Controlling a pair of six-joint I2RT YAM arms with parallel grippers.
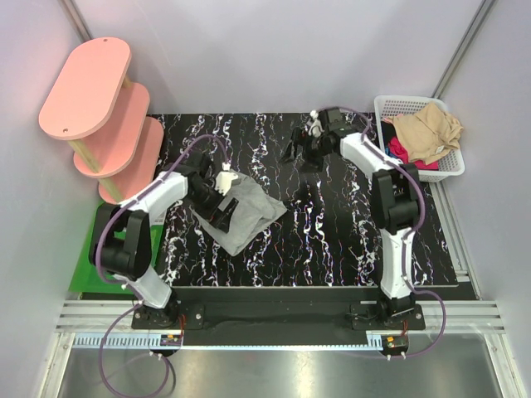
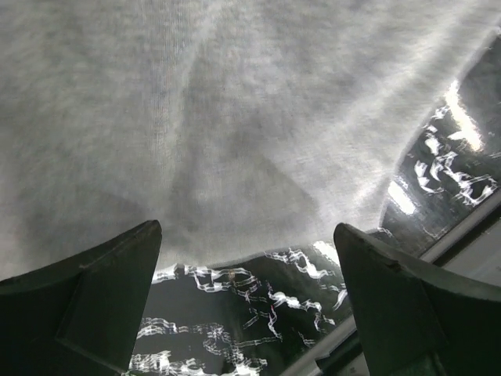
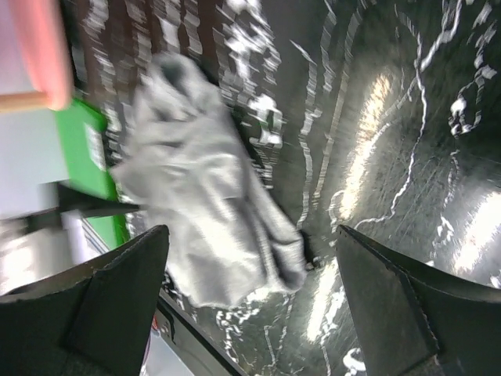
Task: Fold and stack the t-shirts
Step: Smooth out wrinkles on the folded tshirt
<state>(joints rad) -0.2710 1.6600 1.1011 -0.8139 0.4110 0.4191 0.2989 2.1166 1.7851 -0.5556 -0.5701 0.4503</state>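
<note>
On the black marbled table [image 1: 332, 240], left of centre:

Item 1: grey t-shirt [image 1: 249, 217]. It is unfolded and crumpled, lying as a rough diamond with 1 corner toward the near edge. The left wrist view shows fine heather weave with soft creases fanning outward [image 2: 235, 117]. The right wrist view shows bunched folds, somewhat blurred [image 3: 203, 196].

Item 2: left gripper [image 1: 222, 214]. It sits over the left part of the shirt and hides it from above. The jaws are spread wide with the cloth's hem lying between the 2 fingertips, and nothing is clamped.

Item 3: right gripper [image 1: 297, 153]. It is at the far middle of the table, well apart from the shirt, over bare tabletop. The jaws are spread wide and hold nothing.

Surroundings:
- Green mat [image 1: 83, 265]: just off the table's left edge, partly covered by the left arm.
- Pink shelf [image 1: 99, 116]: 3 rounded tiers, beyond the mat at the far left.
- White basket [image 1: 398, 101]: at the far right corner, beside the table. It holds 1 tan t-shirt [image 1: 427, 133] heaped over 1 red t-shirt [image 1: 402, 152], both loose and unfolded.
</note>
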